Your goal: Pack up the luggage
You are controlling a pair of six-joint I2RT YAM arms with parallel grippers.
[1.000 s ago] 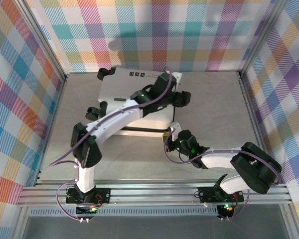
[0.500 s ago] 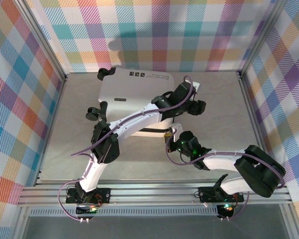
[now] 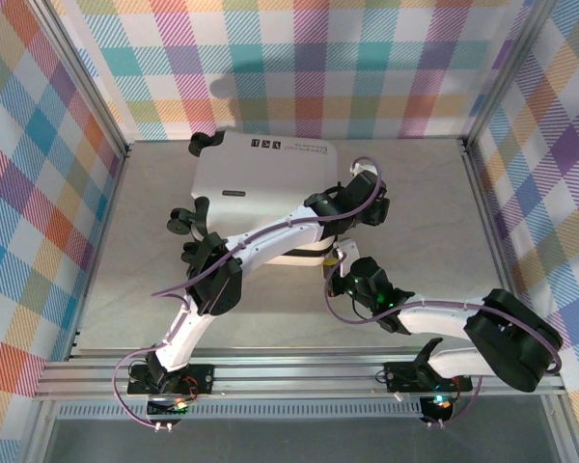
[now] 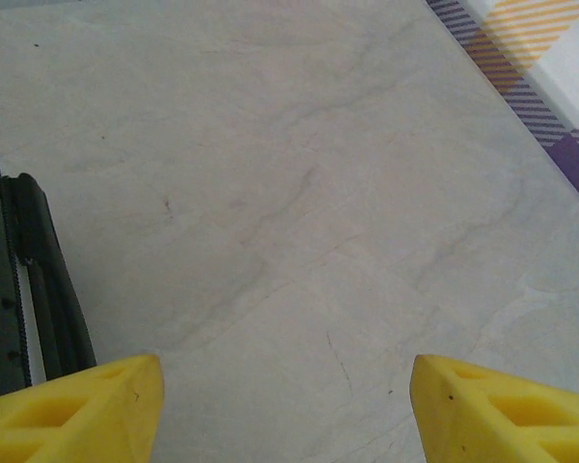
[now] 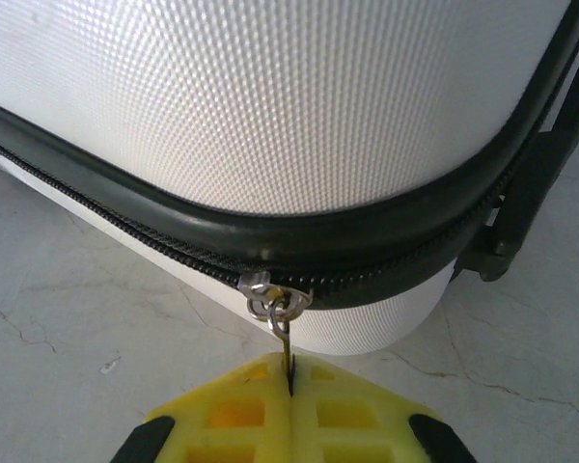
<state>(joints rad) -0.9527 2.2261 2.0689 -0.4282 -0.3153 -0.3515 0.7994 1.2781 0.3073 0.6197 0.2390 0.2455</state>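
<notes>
Yellow fingers of my right claw (image 5: 291, 381) are clenched on the metal zipper pull (image 5: 281, 328) at the near seam of the suitcase (image 5: 270, 106). My left claw (image 4: 285, 400) hangs spread, grasping nothing, over bare table (image 4: 299, 193) beside the suitcase's right edge. The white suitcase lies flat, lid up, toward the table's back.

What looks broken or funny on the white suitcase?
Nothing stands out. The luggage lies flat and closed, its shell printed with dark symbols and lettering. The right fingers pinch the zipper pull; the left fingers stand open over the table.
</notes>
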